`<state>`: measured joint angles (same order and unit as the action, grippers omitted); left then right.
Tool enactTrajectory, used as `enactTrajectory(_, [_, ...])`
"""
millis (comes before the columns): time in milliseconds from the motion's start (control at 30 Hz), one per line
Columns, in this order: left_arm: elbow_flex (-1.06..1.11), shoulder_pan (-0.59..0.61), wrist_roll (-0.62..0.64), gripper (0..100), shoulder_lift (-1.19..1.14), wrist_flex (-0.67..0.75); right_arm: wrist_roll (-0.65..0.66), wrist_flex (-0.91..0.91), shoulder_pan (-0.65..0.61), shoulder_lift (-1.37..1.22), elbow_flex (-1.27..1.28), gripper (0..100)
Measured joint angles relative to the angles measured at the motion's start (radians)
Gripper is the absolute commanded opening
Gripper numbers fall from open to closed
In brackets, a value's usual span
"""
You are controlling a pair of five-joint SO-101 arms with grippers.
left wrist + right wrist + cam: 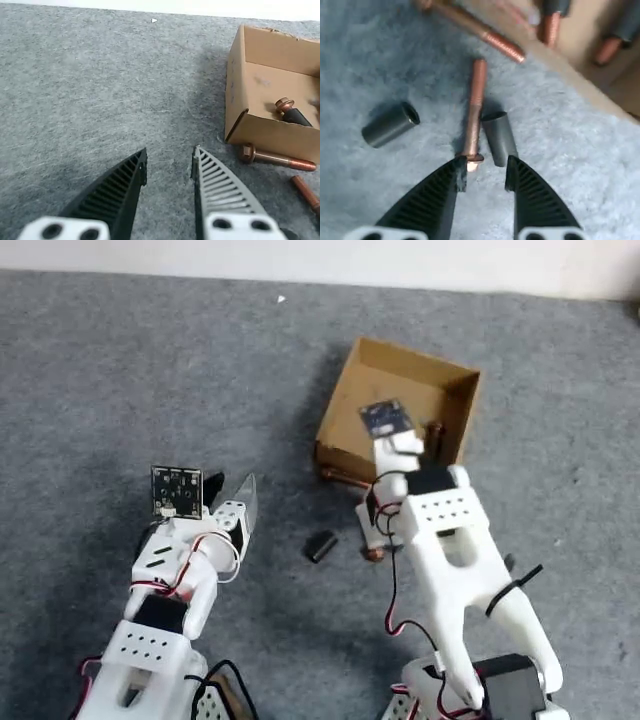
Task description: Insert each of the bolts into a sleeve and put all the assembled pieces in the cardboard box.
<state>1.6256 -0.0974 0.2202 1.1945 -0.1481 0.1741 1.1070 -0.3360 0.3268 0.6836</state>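
My right gripper [485,172] is open just above the grey carpet. A copper bolt [475,110] lies with its head at one fingertip, and a dark sleeve [499,137] rests beside it, ahead of the gap between the fingers. A second sleeve [390,125] lies apart on the carpet. Another bolt [480,30] lies along the front wall of the cardboard box [345,405]. Assembled pieces [552,17] lie inside the box. My left gripper [170,160] is open and holds nothing, left of the box [265,132]. In the left wrist view one assembled piece [292,112] shows in the box.
Grey carpet covers the whole table. The loose sleeve [320,545] lies between the two arms, and a bolt head [374,553] sits under the right arm. A light strip runs along the far edge. Open carpet stretches left of and beyond the left gripper [240,505].
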Motion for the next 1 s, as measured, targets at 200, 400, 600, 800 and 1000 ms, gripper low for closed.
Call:
enactTrajectory(200, [0.0, 0.0, 0.0, 17, 0.0, 0.0, 0.101, -0.13, 0.0, 0.0, 0.107, 11.6])
enactTrajectory(400, [0.0, 0.0, 0.0, 17, 0.0, 0.0, 0.161, -0.193, 0.02, 0.0, 0.12, 11.6])
enactTrajectory(600, [0.0, 0.0, 0.0, 17, 0.0, 0.0, 0.173, -0.203, 0.048, -0.086, 0.12, 11.6])
enactTrajectory(800, [0.0, 0.0, 0.0, 17, 0.0, 0.0, 0.173, -0.203, 0.074, -0.261, 0.06, 10.5])
enactTrajectory(1000, [0.0, 0.0, 0.0, 17, 0.0, 0.0, 0.173, -0.203, 0.084, -0.311, 0.021, 1.4])
